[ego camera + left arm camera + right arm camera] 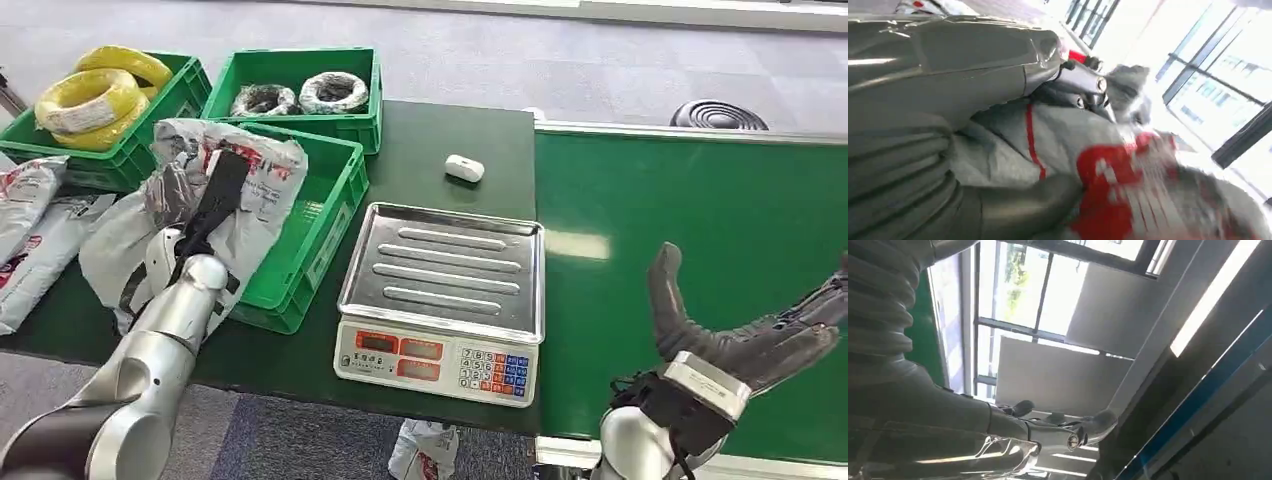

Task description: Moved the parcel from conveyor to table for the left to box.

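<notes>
While the left hand [205,215] lets go of a grey-and-red plastic parcel [245,185] over the green crate [325,225], its fingers are stretched out straight. Right hand [745,335] hovers over the green conveyor belt [700,210], fingers spread, holding nothing.

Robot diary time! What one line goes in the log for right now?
left hand: lets go of parcel over green crate | right hand: open above conveyor | scale: empty

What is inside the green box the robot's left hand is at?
The left hand lets go of a grey and red parcel over the nearest green crate. Bare green floor shows on its right side; the parcel hides the rest.
</notes>
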Motion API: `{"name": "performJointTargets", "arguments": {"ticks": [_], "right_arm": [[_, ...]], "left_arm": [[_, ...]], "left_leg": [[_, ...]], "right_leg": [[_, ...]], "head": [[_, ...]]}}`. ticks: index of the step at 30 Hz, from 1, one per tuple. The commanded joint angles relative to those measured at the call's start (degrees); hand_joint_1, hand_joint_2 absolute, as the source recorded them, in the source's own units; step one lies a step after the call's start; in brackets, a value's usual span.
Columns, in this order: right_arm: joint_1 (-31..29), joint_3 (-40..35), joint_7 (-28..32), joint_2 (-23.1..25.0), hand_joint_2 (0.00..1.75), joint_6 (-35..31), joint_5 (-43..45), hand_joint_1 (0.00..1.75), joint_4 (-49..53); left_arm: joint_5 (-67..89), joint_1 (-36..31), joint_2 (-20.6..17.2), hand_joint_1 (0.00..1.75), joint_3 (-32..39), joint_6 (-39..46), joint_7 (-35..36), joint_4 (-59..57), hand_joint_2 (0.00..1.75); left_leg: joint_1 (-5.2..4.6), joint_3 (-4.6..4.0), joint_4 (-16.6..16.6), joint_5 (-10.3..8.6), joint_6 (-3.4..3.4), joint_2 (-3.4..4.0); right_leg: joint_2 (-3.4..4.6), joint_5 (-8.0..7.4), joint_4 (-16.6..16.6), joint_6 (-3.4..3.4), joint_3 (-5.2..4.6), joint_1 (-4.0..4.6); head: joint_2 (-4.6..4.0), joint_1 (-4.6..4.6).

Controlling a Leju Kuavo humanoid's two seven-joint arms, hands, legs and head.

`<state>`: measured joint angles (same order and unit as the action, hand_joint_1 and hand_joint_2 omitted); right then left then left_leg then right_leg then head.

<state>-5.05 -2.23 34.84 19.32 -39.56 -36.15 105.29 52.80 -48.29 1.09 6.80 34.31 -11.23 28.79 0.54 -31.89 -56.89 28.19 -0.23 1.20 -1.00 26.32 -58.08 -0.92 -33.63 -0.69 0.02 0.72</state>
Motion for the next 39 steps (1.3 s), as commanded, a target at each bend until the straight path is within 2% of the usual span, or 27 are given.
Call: {"name": "performJointTargets", "arguments": {"ticks": [1,4,9,13,16,19,22,23,24,26,28,29,30,31,33,39], "right_arm": [[-2.04,-1.60,-0.08,-2.20,1.75,-0.44,0.58,0.00,-5.02],[-2.42,-1.88,0.06,-2.41,1.75,-0.44,0.66,0.00,-5.73],[-3.12,-1.45,-0.47,-2.56,1.75,-0.44,-0.13,0.00,-6.83],[-3.16,-1.44,-0.50,-2.60,1.75,-0.44,-0.12,0.00,-6.87],[-4.02,-1.74,-1.63,-3.13,1.75,-0.44,-0.53,0.00,-7.91],[-4.80,-2.02,-2.06,-3.14,1.75,-0.44,-0.91,0.00,-8.81],[-4.41,-1.53,-1.88,-2.48,1.75,-0.44,-1.49,0.00,-8.40],[-4.29,-1.48,-1.69,-2.49,1.75,-0.44,-1.35,0.00,-8.46],[-4.30,-1.75,-1.80,-2.75,1.75,-0.44,-1.10,0.00,-8.76],[-4.40,-2.00,-1.53,-3.05,1.75,-0.44,-0.71,0.00,-9.72],[-4.35,-1.78,-1.03,-2.96,1.75,-0.44,-0.71,0.00,-10.39],[-4.10,-1.69,-0.91,-2.93,1.75,-0.44,-0.98,0.00,-10.47],[-3.90,-1.74,-0.81,-3.10,1.75,-0.44,-0.91,0.00,-10.59],[-3.80,-1.67,-0.55,-3.04,1.75,-0.44,-0.78,0.00,-10.65],[-2.95,-1.34,-0.48,-2.98,1.75,-0.44,-1.07,0.00,-10.13],[-0.75,-4.12,-1.23,-5.24,1.75,-0.44,1.35,0.00,-8.54]], "left_arm": [[0.12,0.68,-0.01,0.00,3.11,0.28,-0.53,-8.19,1.75],[-0.44,2.00,0.66,0.00,3.89,0.28,-2.24,-7.89,1.75],[-5.96,3.64,1.65,0.00,7.85,0.61,-8.91,-6.09,1.75],[-6.05,3.70,1.56,0.00,7.90,0.53,-9.05,-6.06,1.75],[-9.69,4.12,1.89,0.00,9.80,1.07,-13.91,-3.73,1.75],[-10.21,4.19,2.05,0.00,9.35,0.93,-14.95,-0.32,1.75],[-17.50,6.70,4.55,0.00,8.83,-1.30,-21.02,13.14,1.75],[-18.67,8.23,5.11,0.00,7.86,-2.60,-20.00,18.16,1.75],[-26.41,10.18,6.44,0.00,8.18,-6.06,-24.47,25.15,1.75],[-36.48,15.58,7.87,0.00,5.51,-10.56,-26.18,41.39,1.75],[-41.52,20.53,8.35,0.00,2.40,-13.72,-24.05,54.67,1.75],[-47.22,22.43,8.80,0.00,1.38,-17.18,-26.82,60.11,1.75],[-47.76,24.76,9.18,0.00,0.35,-17.65,-25.95,65.12,1.75],[-47.38,25.85,9.29,0.00,-0.28,-17.40,-24.48,67.55,1.75],[-51.54,28.85,9.74,0.00,-1.79,-20.38,-27.74,73.21,1.75],[-55.76,39.67,9.73,0.00,-5.06,-25.59,-28.77,84.52,1.75]], "left_leg": [[0.04,0.08,0.05,0.00,-0.01,0.00],[0.03,0.09,0.07,-0.01,0.00,-0.05],[0.04,0.10,0.11,-0.03,0.03,-0.04],[0.04,0.08,0.09,-0.02,0.02,-0.04],[0.04,0.05,0.06,-0.01,0.01,-0.04],[0.06,0.05,0.13,-0.06,0.02,-0.03],[0.09,-0.05,0.02,-0.04,0.01,-0.10],[0.08,-0.09,0.01,-0.04,0.02,-0.15],[0.09,-0.09,0.00,-0.03,0.02,-0.15],[0.09,-0.09,0.00,-0.01,0.04,-0.09],[0.08,-0.10,-0.02,0.03,0.03,0.02],[0.09,-0.07,0.00,0.05,0.04,0.07],[0.09,-0.02,0.03,0.07,0.06,0.06],[0.08,-0.06,0.02,0.06,0.04,0.12],[0.07,-0.12,0.02,0.06,0.01,0.08],[0.03,-0.06,0.10,0.10,0.00,0.10]], "right_leg": [[0.12,-0.03,0.06,0.04,0.06,0.04],[0.09,-0.02,0.06,0.03,0.05,0.02],[0.14,-0.06,0.12,0.02,0.06,0.04],[0.12,-0.05,0.10,0.02,0.05,0.05],[0.11,-0.04,0.07,0.02,0.03,0.04],[0.20,-0.11,0.15,0.05,0.02,0.06],[0.09,-0.08,0.08,0.04,-0.06,0.09],[0.05,-0.06,0.06,0.04,-0.08,0.09],[0.04,-0.05,0.06,0.03,-0.08,0.09],[0.12,-0.06,0.09,0.02,-0.09,0.10],[0.18,-0.05,0.06,0.00,-0.12,0.09],[0.27,-0.05,0.09,0.00,-0.10,0.09],[0.31,-0.05,0.14,0.01,-0.04,0.10],[0.27,-0.04,0.11,0.02,-0.11,0.09],[0.18,-0.02,0.07,0.02,-0.17,0.08],[0.21,0.00,0.13,0.02,-0.14,0.03]], "head": [[0.00,0.02],[0.00,0.02],[0.00,0.02],[0.00,0.00],[0.00,0.00],[0.00,0.02],[0.00,0.00],[0.00,0.02],[0.00,0.00],[0.00,0.02],[0.00,0.02],[0.00,0.00],[0.00,0.02],[0.00,0.02],[0.00,0.02],[0.00,0.02]]}}
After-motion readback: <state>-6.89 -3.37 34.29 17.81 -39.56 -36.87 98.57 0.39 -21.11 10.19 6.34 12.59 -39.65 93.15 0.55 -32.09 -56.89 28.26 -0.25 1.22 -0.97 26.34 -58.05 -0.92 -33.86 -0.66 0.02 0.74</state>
